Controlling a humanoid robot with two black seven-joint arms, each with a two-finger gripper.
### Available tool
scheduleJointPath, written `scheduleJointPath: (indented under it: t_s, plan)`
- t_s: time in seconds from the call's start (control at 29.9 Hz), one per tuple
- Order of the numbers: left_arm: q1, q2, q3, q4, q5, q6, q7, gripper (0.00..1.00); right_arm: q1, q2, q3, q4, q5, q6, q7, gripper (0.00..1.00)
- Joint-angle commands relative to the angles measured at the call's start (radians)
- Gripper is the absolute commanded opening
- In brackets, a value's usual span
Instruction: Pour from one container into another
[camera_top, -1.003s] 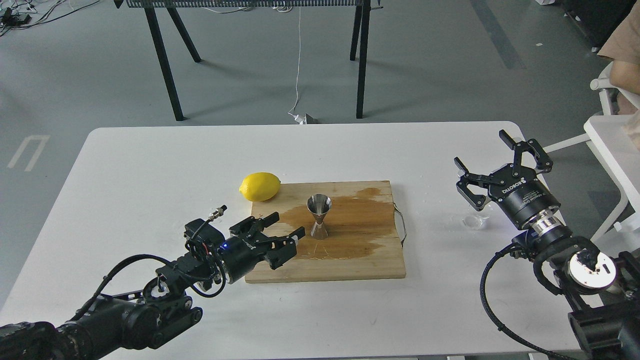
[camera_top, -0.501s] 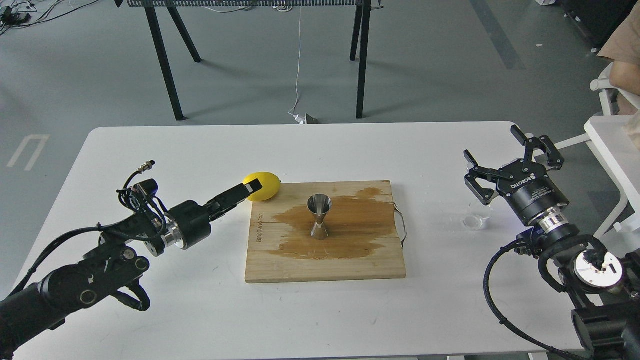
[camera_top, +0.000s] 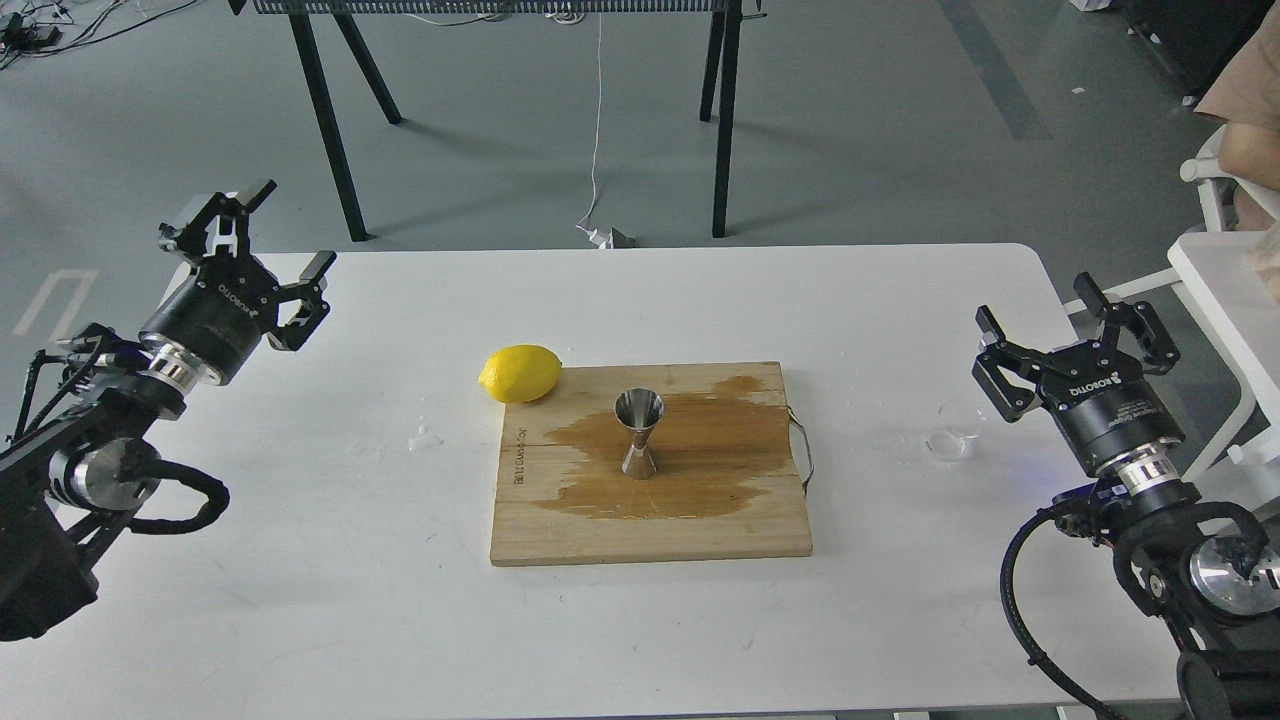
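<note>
My two arms: matte black, silver joints.
Left gripper (camera_top: 245, 262) and right gripper (camera_top: 1075, 343) are black two-finger linkage claws with white ROBOTIQ lettering on round bodies; a ribbed silver ring sits behind each wrist, black cables loop by the polished metal joint caps, and there's a blue glow near my right wrist.

You are in a lab or workshop room. You see a bare grey floor (camera_top: 850, 130), loose cables (camera_top: 597, 120) on it, and a black-legged workbench (camera_top: 520, 60) behind the white table (camera_top: 300, 520).
</note>
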Motion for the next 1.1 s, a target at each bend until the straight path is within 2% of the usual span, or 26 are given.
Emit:
scheduleJointPath:
  t_s: [0.0, 0.07, 0.13, 0.2, 0.4, 0.5, 0.67, 0.87, 1.07]
  plan:
    - [0.011, -0.003, 0.001, 0.007, -0.125, 0.0, 0.0, 0.92, -0.068, -0.055, 0.001, 0.073, 0.095, 0.0, 0.0, 0.96]
    - [0.023, -0.009, -0.001, 0.007, -0.129, 0.0, 0.0, 0.93, -0.094, -0.077, 0.001, 0.102, 0.153, -0.024, 0.0, 0.96]
    - [0.044, -0.015, -0.002, 0.005, -0.129, 0.0, 0.0, 0.93, -0.119, -0.095, 0.007, 0.134, 0.219, -0.129, 0.0, 0.96]
    - [0.05, -0.021, -0.002, 0.005, -0.129, 0.0, 0.0, 0.93, -0.145, -0.115, 0.022, 0.18, 0.281, -0.252, 0.002, 0.96]
    - [0.081, -0.046, -0.005, 0.005, -0.131, 0.0, 0.0, 0.93, -0.153, -0.129, 0.088, 0.236, 0.336, -0.712, 0.003, 0.97]
    - [0.084, -0.047, -0.004, 0.005, -0.131, 0.0, 0.0, 0.94, -0.142, -0.129, 0.094, 0.237, 0.335, -0.832, 0.003, 0.97]
    - [0.087, -0.05, -0.004, 0.005, -0.131, 0.0, 0.0, 0.94, -0.107, -0.132, 0.093, 0.24, 0.33, -0.977, 0.005, 0.97]
    - [0.089, -0.055, -0.004, 0.005, -0.131, 0.0, 0.0, 0.94, 0.0, -0.132, 0.077, 0.239, 0.316, -0.977, 0.02, 0.97]
    - [0.09, -0.063, -0.002, 0.008, -0.129, 0.0, 0.0, 0.94, 0.131, -0.13, 0.001, 0.225, 0.215, -0.977, 0.014, 0.97]
